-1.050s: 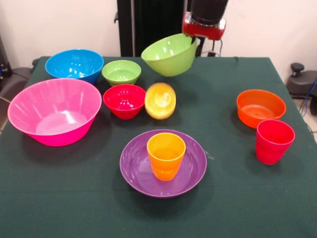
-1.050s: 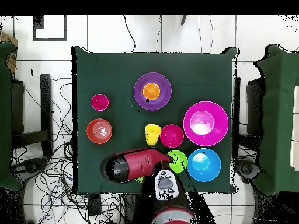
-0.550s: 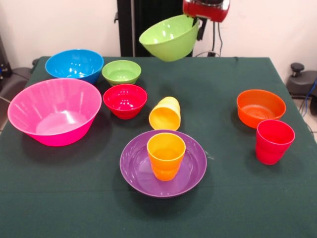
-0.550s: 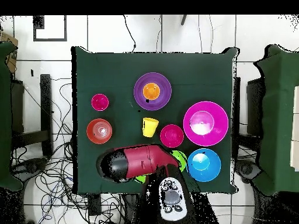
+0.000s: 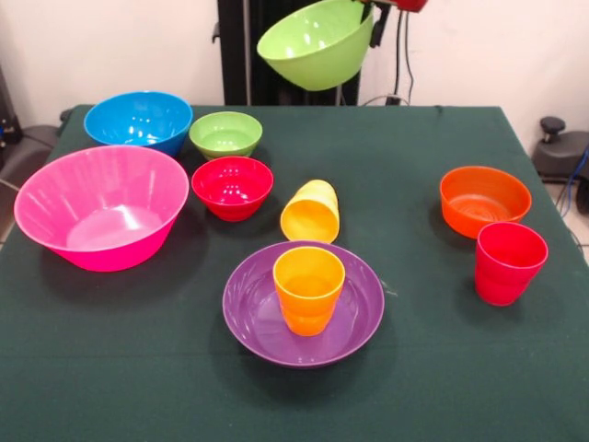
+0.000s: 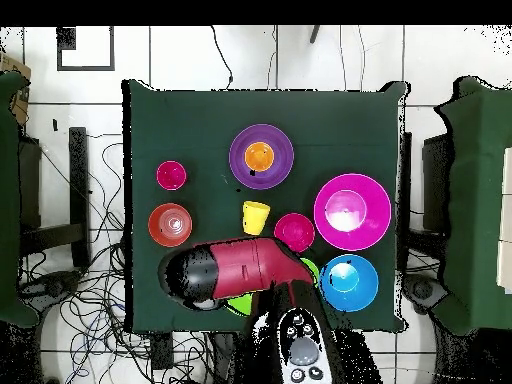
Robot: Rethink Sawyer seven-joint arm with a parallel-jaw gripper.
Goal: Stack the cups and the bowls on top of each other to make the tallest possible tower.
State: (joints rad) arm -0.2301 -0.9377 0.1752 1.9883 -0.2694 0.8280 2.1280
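All places are given from the purple bowl (image 5: 354,318), the tower's base, which sits near the table's front edge with the orange cup (image 5: 308,289) upright inside it.

Far to its left and a little behind sits the pink bowl (image 5: 99,206); the blue bowl (image 5: 138,119) is behind that. The small green bowl (image 5: 225,133) and red bowl (image 5: 232,185) are behind and left of the purple bowl. The yellow cup (image 5: 310,211) lies on its side just behind the purple bowl's rim, mouth toward the front, so it could roll into the base if bumped.

High above and well behind, the lime bowl (image 5: 316,44) hangs tilted, held by its right rim at the gripper (image 5: 379,11). The gripper's fingers show at the rim, closed on it.

A rim hold on a tilted bowl looks weak: the bowl might swing or slip during travel. Set down askew on the orange cup, it would likely tip the cup over or slide off.

To the right stand the orange bowl (image 5: 485,198) and, in front of it, the red cup (image 5: 509,262), well clear of the bowl's likely path.
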